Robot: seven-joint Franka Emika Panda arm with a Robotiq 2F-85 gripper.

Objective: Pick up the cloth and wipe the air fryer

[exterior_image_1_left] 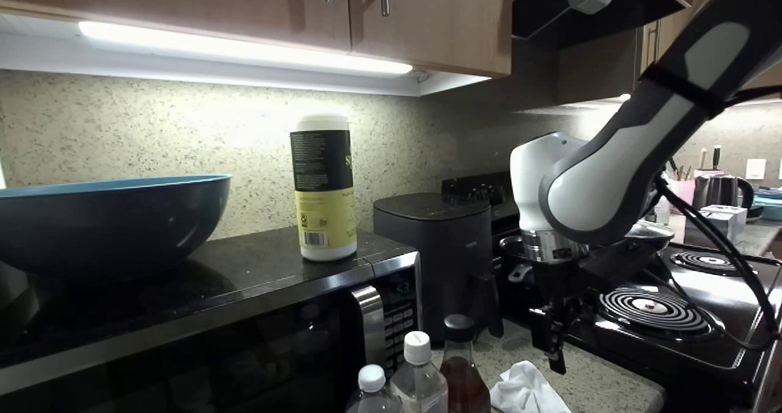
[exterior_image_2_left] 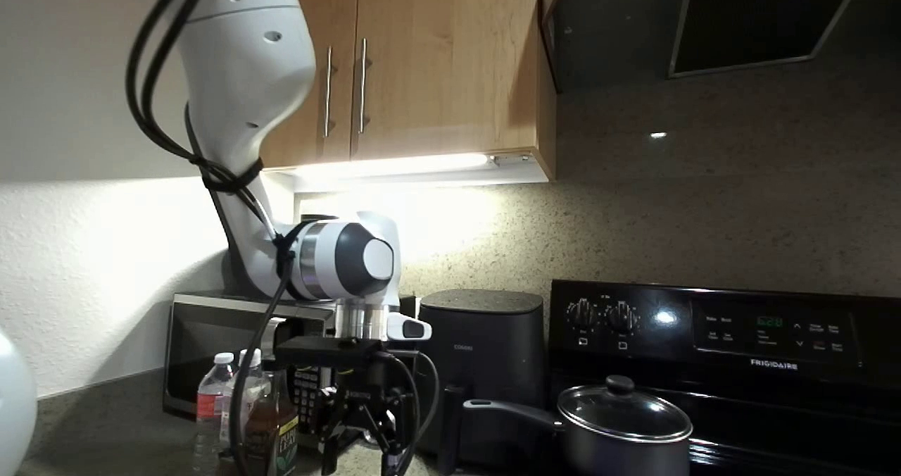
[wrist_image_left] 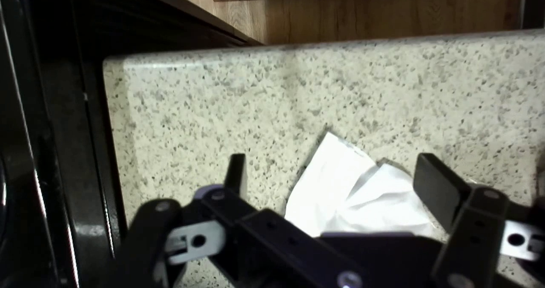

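The gripper (wrist_image_left: 336,180) points down, jaws wide apart and holding nothing, probably so that they can close on the white cloth (wrist_image_left: 353,198). It lies rumpled below on the counter (wrist_image_left: 204,126), near the bottles (exterior_image_1_left: 421,381); its raised folds should be easy to pinch. Farther back, the air fryer (exterior_image_1_left: 424,254) stands between microwave (exterior_image_1_left: 275,327) and stove (exterior_image_2_left: 739,349), likely its usual spot, and within reach for wiping.

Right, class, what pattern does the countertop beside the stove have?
Dark speckles over pale beige; the countertop shows best in the wrist view.
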